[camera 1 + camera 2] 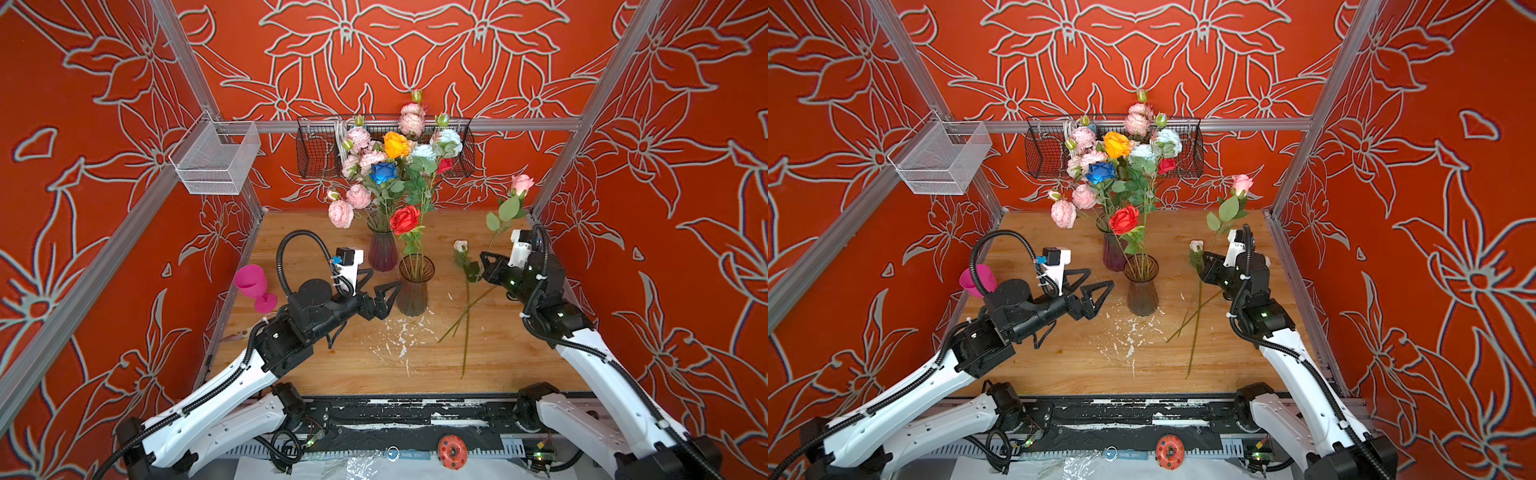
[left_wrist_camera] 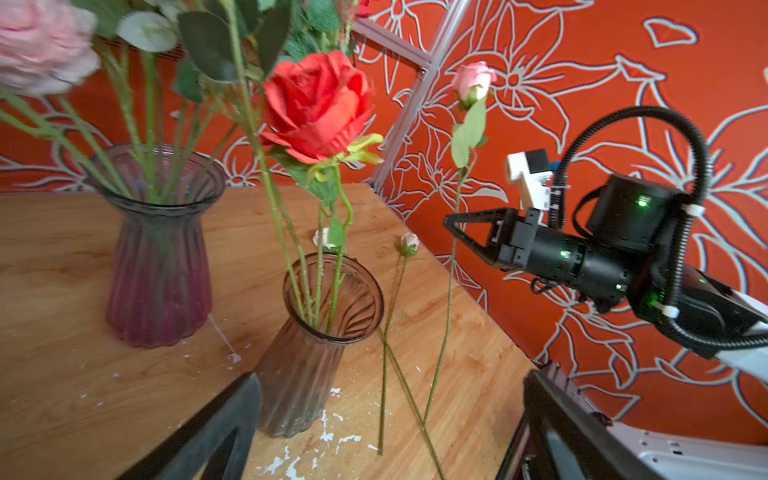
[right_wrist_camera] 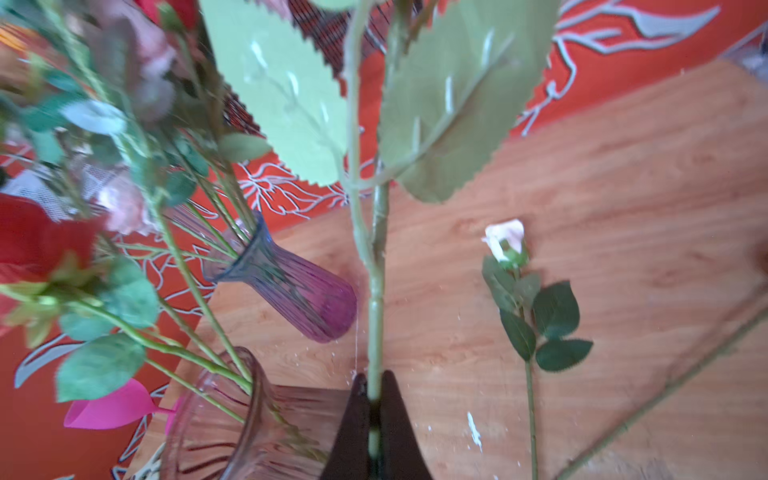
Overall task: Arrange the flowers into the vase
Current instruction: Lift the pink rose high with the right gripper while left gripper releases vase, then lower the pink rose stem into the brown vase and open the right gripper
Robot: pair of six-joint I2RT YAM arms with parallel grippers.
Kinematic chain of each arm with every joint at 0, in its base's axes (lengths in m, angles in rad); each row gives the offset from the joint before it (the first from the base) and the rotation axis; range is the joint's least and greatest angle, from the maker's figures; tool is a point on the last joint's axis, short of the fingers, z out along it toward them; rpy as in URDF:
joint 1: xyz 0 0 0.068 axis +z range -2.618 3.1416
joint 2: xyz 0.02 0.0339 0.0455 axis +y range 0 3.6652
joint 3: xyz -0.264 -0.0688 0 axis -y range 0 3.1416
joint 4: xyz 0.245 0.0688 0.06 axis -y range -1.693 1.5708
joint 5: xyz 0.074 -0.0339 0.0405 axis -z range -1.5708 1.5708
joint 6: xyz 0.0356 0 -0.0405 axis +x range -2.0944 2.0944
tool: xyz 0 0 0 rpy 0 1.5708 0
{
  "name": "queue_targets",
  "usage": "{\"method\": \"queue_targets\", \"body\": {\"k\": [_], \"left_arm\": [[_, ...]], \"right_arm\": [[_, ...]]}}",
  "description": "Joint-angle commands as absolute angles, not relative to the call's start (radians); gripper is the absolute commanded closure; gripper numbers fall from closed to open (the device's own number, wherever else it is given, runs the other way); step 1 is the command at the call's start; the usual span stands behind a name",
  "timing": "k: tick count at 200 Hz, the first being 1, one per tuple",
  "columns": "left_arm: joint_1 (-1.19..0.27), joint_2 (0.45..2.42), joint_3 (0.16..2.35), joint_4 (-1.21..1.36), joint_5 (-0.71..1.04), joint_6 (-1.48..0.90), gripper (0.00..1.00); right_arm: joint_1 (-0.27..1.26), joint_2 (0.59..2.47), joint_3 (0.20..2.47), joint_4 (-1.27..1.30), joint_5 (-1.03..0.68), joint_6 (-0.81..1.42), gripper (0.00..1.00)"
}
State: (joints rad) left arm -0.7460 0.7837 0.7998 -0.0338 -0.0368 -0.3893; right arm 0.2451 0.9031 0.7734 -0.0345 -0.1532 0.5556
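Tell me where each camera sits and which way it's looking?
Top views: high at the front, looking down toward the back wall; both arms show, left hand open, right hand shut on the pink rose.
Left wrist: on the left arm, looking past the near vase at the right hand; its own fingers show.
Right wrist: on the right arm, looking along its shut hand up the rose's stem.
Shared: both wrist views show the near vase and far vase.
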Motion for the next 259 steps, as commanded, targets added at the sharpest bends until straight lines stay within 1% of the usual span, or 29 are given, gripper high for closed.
{"method": "queue_targets", "body": {"k": [1, 27, 42, 68, 82, 105, 136, 167, 186, 214, 237, 259], "left_arm": [[-0.734, 0.723, 0.777, -0.011, -0.252, -0.409, 0.02], [-0.703, 0.68, 0.767, -0.073, -0.491, -0.487, 0.02], [-0.664, 0.661, 0.757, -0.099, -0.566, -0.55, 0.02], [-0.578, 0.631, 0.734, -0.111, -0.582, -0.647, 0.02], [-0.543, 0.626, 0.729, -0.106, -0.567, -0.661, 0.02], [-0.516, 0.631, 0.736, -0.109, -0.534, -0.667, 0.02], [-0.508, 0.647, 0.734, -0.099, -0.487, -0.671, 0.02], [-0.5, 0.671, 0.742, -0.103, -0.444, -0.679, 0.02], [-0.49, 0.679, 0.744, -0.106, -0.42, -0.693, 0.02], [-0.474, 0.693, 0.744, -0.1, -0.385, -0.704, 0.02], [-0.467, 0.702, 0.744, -0.098, -0.367, -0.704, 0.02], [-0.463, 0.708, 0.744, -0.095, -0.355, -0.704, 0.02]], "right_arm": [[0.282, 0.892, 0.831, 0.115, -0.127, 0.505, 1.0], [0.378, 0.948, 0.985, 0.18, -0.065, 0.42, 1.0], [0.421, 1.011, 1.097, 0.198, -0.064, 0.393, 1.0], [0.481, 1.132, 1.27, 0.193, -0.08, 0.36, 1.0], [0.512, 1.192, 1.356, 0.166, -0.086, 0.333, 1.0], [0.551, 1.271, 1.422, 0.126, -0.075, 0.302, 1.0], [0.591, 1.298, 1.349, 0.159, -0.04, 0.264, 1.0], [0.618, 1.282, 1.2, 0.231, -0.03, 0.28, 1.0], [0.641, 1.282, 1.142, 0.219, -0.03, 0.285, 1.0], [0.672, 1.289, 1.12, 0.106, -0.016, 0.263, 1.0], [0.681, 1.287, 1.096, 0.056, 0.008, 0.263, 0.86], [0.686, 1.29, 1.105, -0.021, 0.023, 0.261, 0.75]]}}
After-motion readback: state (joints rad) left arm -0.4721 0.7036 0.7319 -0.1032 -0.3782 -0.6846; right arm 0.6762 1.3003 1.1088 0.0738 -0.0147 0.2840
